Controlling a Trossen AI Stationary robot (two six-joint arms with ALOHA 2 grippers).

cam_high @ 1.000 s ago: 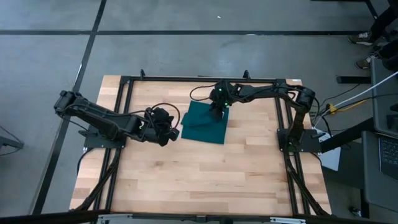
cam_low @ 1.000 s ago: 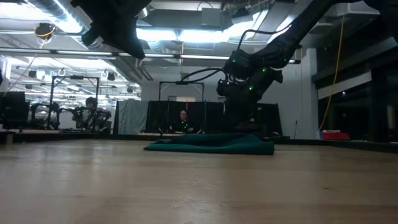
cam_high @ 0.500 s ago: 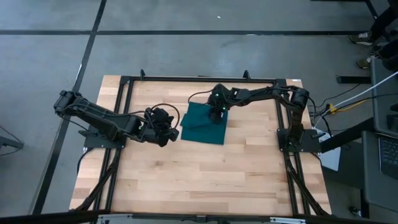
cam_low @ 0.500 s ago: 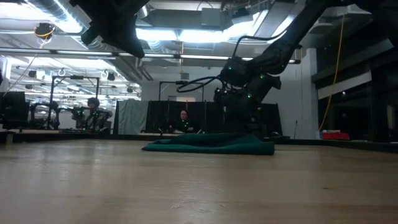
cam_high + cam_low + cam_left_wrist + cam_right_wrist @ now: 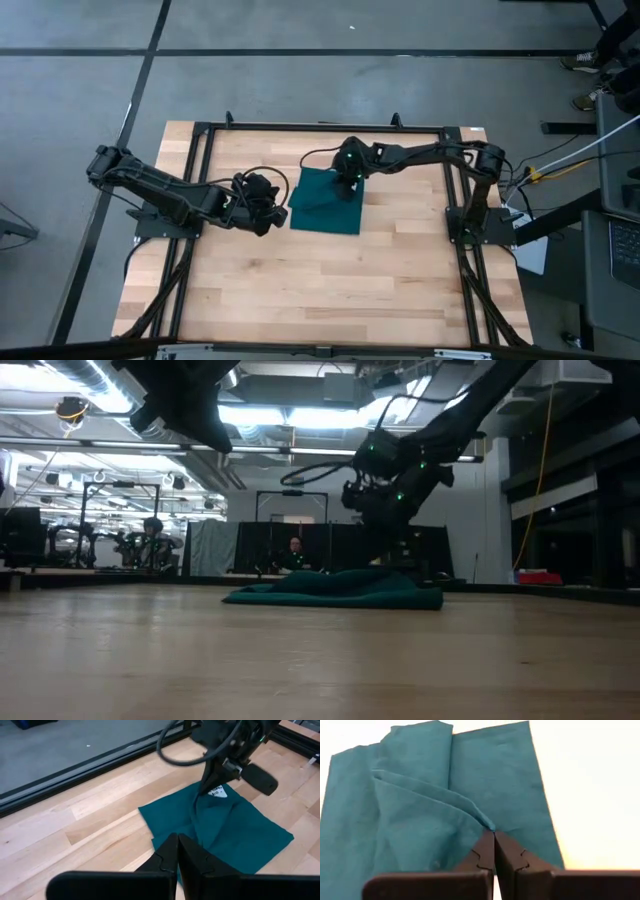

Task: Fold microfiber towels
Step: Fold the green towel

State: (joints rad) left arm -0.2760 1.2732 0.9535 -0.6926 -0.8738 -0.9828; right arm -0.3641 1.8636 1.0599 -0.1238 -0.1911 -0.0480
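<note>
The dark teal towel lies on the wooden table, partly folded over itself, with wrinkles running to one raised spot. It also shows in the low view and the left wrist view. A small white label sits by the raised spot. My right gripper is over the towel's far right part, shut on the cloth. My left gripper is shut and empty, just left of the towel's left edge and above the table. My right gripper pinches a raised peak of the towel between its two fingertips, beside the white label. The fingers come from above, pointing down. The pinched cloth is lifted into a small ridge; the rest of the towel lies on the table.
A black metal frame runs around the table's far and side edges. Bare wood lies on the near side of the towel. People and equipment show in the room beyond the table.
My right gripper has gone a little toward the table's left and near edges and has closed on the towel. The pinched part has risen into a ridge and the towel's left end has slid a little leftward.
</note>
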